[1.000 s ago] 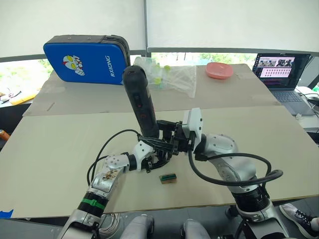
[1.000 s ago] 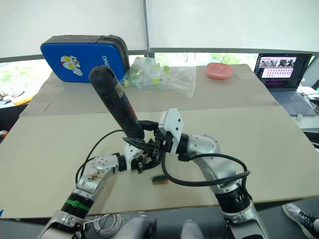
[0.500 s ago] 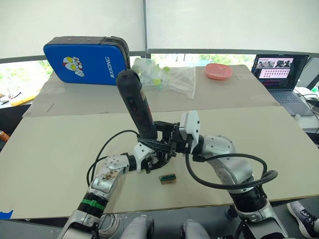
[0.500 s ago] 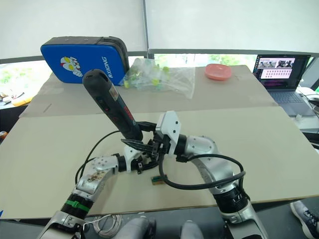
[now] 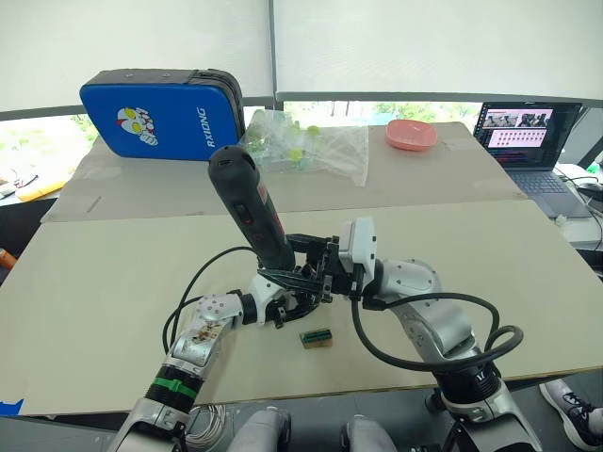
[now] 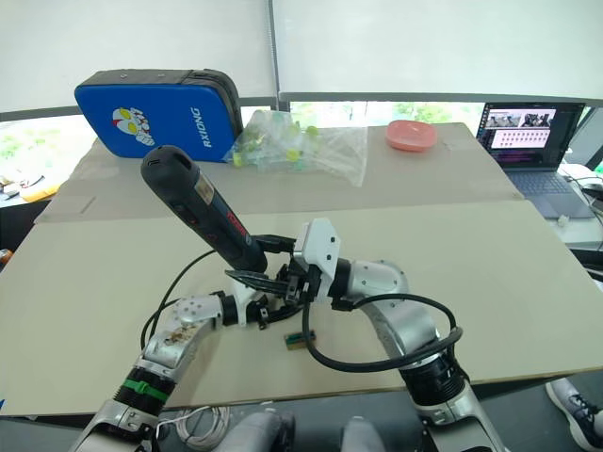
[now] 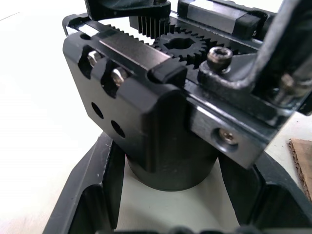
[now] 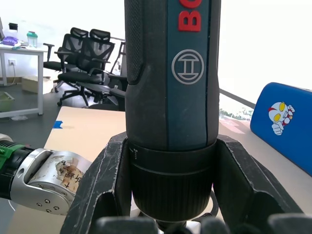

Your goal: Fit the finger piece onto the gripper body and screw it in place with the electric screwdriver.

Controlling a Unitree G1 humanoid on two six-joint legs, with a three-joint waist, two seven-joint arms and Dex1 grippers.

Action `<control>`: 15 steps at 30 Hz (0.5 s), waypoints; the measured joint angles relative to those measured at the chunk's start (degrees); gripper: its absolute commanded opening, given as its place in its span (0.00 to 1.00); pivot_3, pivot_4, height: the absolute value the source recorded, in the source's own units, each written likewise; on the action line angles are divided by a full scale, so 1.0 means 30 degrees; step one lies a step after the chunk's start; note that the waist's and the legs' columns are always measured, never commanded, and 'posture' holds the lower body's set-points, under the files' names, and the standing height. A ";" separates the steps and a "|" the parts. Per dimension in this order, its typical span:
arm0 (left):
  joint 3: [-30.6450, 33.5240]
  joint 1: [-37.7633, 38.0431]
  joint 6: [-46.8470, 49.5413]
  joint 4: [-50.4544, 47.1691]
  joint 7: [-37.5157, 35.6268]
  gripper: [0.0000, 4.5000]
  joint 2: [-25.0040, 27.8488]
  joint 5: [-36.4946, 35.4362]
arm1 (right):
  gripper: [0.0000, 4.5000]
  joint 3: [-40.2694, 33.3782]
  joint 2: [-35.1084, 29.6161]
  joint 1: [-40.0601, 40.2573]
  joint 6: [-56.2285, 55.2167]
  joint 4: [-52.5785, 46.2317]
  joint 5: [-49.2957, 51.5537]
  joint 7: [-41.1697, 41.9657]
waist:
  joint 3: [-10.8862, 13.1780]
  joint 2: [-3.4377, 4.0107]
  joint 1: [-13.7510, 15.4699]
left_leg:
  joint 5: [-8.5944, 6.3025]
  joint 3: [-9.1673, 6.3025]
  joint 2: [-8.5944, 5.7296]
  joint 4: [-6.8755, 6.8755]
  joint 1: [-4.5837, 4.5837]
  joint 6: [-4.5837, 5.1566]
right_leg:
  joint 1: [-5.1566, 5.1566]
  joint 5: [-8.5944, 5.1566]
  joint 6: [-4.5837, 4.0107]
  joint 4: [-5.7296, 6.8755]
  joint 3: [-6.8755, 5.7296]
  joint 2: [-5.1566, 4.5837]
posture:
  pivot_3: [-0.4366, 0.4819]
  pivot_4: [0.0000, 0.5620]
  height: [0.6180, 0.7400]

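Note:
The electric screwdriver (image 5: 250, 212) is a thick black and blue cylinder that leans to the left, its tip pointing down over the middle of the table. My right gripper (image 5: 300, 266) is shut on its lower collar (image 8: 170, 185), one finger on each side. Just below, my left gripper (image 5: 283, 309) is shut on the round base of the gripper body (image 7: 146, 112), a black block with a toothed rack, a gear and screws on top. The body stands on the table (image 5: 113, 282). The finger piece is hidden among the grippers and the body.
A small green-brown block (image 5: 317, 336) lies just in front of the grippers. A thin black cable (image 5: 203, 273) loops over the left arm. At the back stand a blue case (image 5: 160, 113), a plastic bag (image 5: 316, 146), a pink bowl (image 5: 411, 135) and a laptop (image 5: 528, 132).
The screwdriver has tipped further to the left and its top has come lower, with the right gripper shifting slightly left. The left gripper holds the body in the same place.

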 measured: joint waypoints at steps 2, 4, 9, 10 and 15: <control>0.0008 0.0010 0.0014 0.0000 0.0001 0.51 0.0000 -0.0024 | 0.42 0.0019 0.0063 -0.0135 0.0069 0.0144 -0.0002 -0.0051 | 0.0000 0.0000 -0.0003 | -0.0001 0.0001 0.0001 -0.0001 0.0002 -0.0001 | 0.0000 -0.0001 -0.0002 -0.0001 0.0000 -0.0001 | 0.48 0.27 1.00; 0.0012 0.0017 0.0017 0.0000 0.0000 0.51 0.0000 -0.0058 | 0.42 0.0031 0.0131 -0.0182 0.0077 0.0224 -0.0006 -0.0067 | 0.0000 0.0000 -0.0005 | -0.0001 0.0000 0.0001 -0.0002 0.0003 -0.0002 | 0.0000 -0.0002 -0.0003 -0.0001 0.0000 0.0000 | 0.48 0.27 1.00; 0.0014 0.0020 0.0017 0.0002 0.0000 0.51 0.0000 -0.0062 | 0.42 0.0083 0.0135 -0.0218 0.0077 0.0238 -0.0044 0.0200 | 0.0000 0.0000 -0.0008 | -0.0002 0.0000 0.0001 -0.0003 0.0003 -0.0003 | 0.0000 -0.0002 -0.0003 -0.0001 0.0001 0.0000 | 0.48 0.27 1.00; 0.0014 0.0020 0.0016 0.0002 0.0000 0.51 0.0000 -0.0062 | 0.42 0.0072 0.0135 -0.0209 0.0078 0.0234 -0.0034 0.0265 | 0.0000 0.0001 -0.0007 | -0.0002 0.0000 0.0002 -0.0003 0.0003 -0.0003 | 0.0000 -0.0002 -0.0003 -0.0002 0.0000 0.0000 | 0.48 0.27 1.00; 0.0013 0.0020 0.0017 0.0002 -0.0001 0.51 0.0000 -0.0067 | 0.42 0.0069 0.0146 -0.0182 0.0078 0.0219 0.0000 0.0471 | 0.0000 0.0000 -0.0006 | -0.0003 0.0000 0.0002 -0.0007 0.0003 -0.0005 | 0.0000 -0.0003 -0.0004 -0.0007 -0.0001 -0.0003 | 0.48 0.27 1.00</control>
